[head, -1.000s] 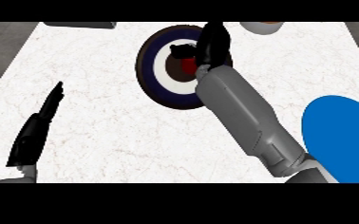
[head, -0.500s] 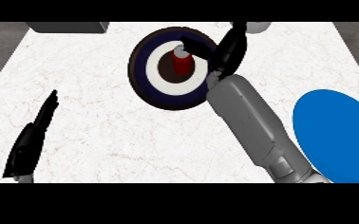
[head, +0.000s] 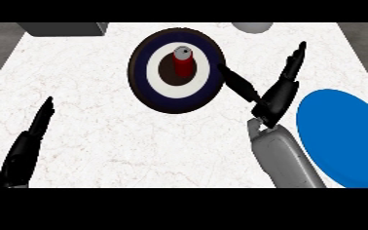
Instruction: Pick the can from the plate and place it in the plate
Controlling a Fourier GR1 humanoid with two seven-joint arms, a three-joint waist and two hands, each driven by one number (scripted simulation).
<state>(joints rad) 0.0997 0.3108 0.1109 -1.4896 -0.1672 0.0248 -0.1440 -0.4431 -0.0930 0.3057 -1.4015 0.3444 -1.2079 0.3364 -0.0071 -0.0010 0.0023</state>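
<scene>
Two hands, two plates, one can.

Nearest, lower left of frame: left hand (head: 27, 143) held over the white counter (head: 108, 141), fingers straight and pointing up-frame, holding nothing.

Lower right: grey forearm (head: 284, 158) comes in from the bottom edge. Right hand (head: 277, 97) sits above it, spread wide: thumb angled up-left toward the dark plate, fingers straight up-right. Nothing in it. Thumb tip is just beside the dark plate's right rim; can't tell whether it touches.

Right edge: blue plate (head: 338, 136), partly cut off by the frame, with the right forearm just beside its left rim.

Upper centre: dark plate (head: 147, 90) with white ring and dark red middle. Red can (head: 182, 63) stands on that middle, silver top showing, apart from the right hand.

Top edge: grey box (head: 63, 28) at upper left, grey round object (head: 251, 27) at upper right, both cut off.
</scene>
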